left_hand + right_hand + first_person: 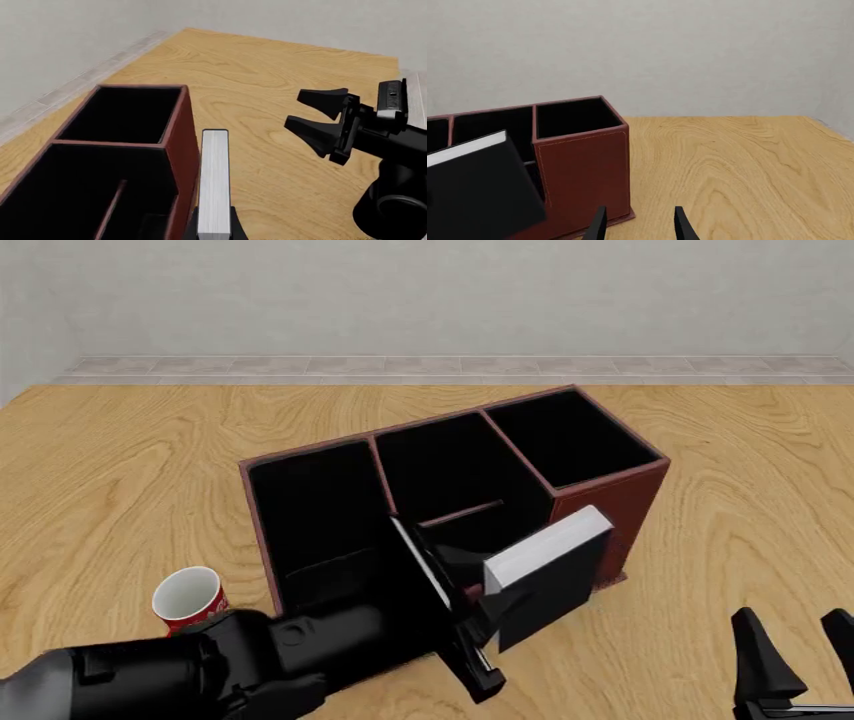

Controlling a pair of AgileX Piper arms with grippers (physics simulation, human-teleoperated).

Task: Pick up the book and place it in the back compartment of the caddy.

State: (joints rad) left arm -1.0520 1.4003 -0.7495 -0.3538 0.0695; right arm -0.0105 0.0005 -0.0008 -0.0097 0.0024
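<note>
The left gripper (470,625) holds the book (547,575) in the air, just beside the caddy (454,505) on the side nearest the camera, at its right end. Its jaws are closed on the two black covers, and in the left wrist view the white page block (215,182) faces up between the fingers. The book is carried on edge and tilted, probably so that it can slide down into a narrow cell without catching on a wall.

The front view shows the book at about the height of the caddy's lowered reddish-brown wall, in front of the small low cells. The back compartment (461,525) is in plain view, and the book is not yet over it. The book does not appear to rest on anything.

The left arm (200,665) comes in low from the left and reaches forward and to the right, with the wrist turned so the fingers point toward the caddy. The right gripper (790,655) stays near the table's right edge, well apart from the caddy; its jaws are spread wide and hold nothing. It seems to wait out of the way.

A white mug with red pattern (187,598) stands on the wooden table (120,470) just left of the caddy and plays no part in this step.
</note>
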